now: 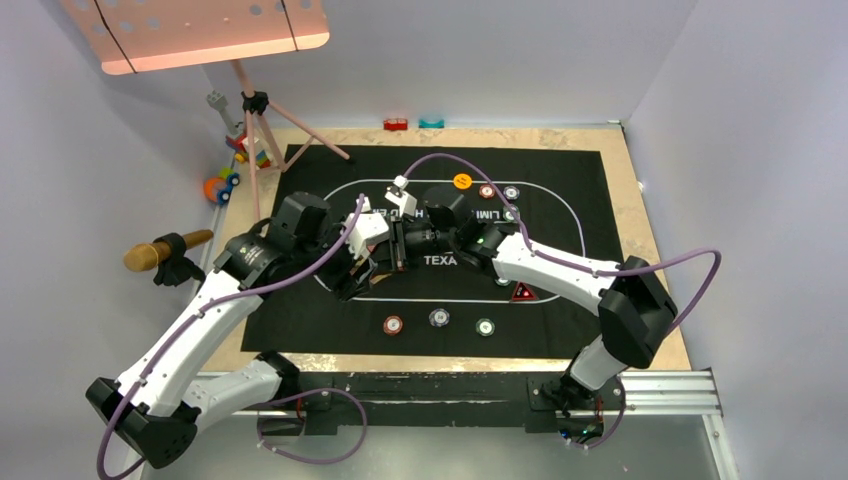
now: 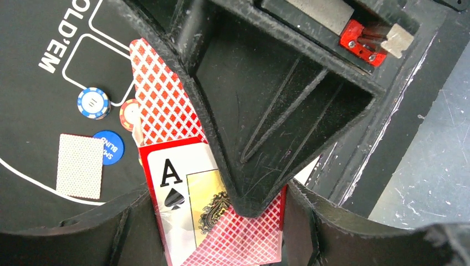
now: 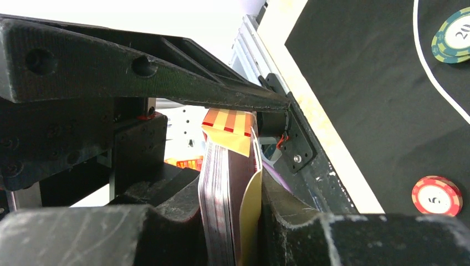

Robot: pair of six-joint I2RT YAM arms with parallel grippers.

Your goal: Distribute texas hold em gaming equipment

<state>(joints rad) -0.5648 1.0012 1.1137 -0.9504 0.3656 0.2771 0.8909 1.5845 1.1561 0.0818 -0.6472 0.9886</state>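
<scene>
Both grippers meet over the middle of the black poker mat (image 1: 560, 300). My left gripper (image 2: 219, 235) is shut on a red-bordered card box (image 2: 177, 194) showing an ace of spades. Red-backed playing cards (image 2: 161, 94) stick out of it. My right gripper (image 3: 233, 221) is shut on the deck of cards (image 3: 219, 199) beside the box's yellow flap (image 3: 250, 205). A red chip (image 1: 393, 324), grey chip (image 1: 438, 317) and green chip (image 1: 485, 326) lie on the near side. An orange button (image 1: 462, 181), a blue button (image 2: 109, 147), a face-down card (image 2: 80, 165) and the triangular marker (image 1: 522, 293) also lie on the mat.
A pink perforated board (image 1: 200, 30) on a tripod (image 1: 255, 105) stands at the back left. Colourful toy pieces (image 1: 222, 185) lie beside it. Red (image 1: 396, 124) and teal (image 1: 431, 123) blocks sit at the far edge. A wooden-handled tool (image 1: 165, 252) is left of the mat.
</scene>
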